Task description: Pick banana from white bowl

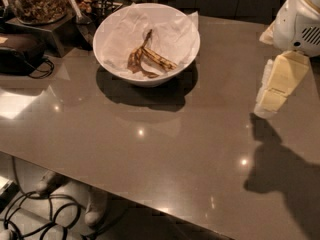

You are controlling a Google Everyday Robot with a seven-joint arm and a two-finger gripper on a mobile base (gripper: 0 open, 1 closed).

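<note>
The white bowl (176, 70) stands near the far edge of the bench (165, 154), left of centre. Its paper lining (170, 31) holds the empty banana (158, 60) peel. Open bench surface runs from the bowl to the near edge. The gripper (270, 101) hangs at the right edge, well apart from the bowl; it is open.

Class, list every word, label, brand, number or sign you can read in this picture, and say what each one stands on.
None: no text can be read anywhere.
The large glossy white bowl, its dull yellow brown-patched banana peel and the clear jar of brown nuts bear no lettering.
The cream gripper, over the right side of the grey table, shows none either.
</note>
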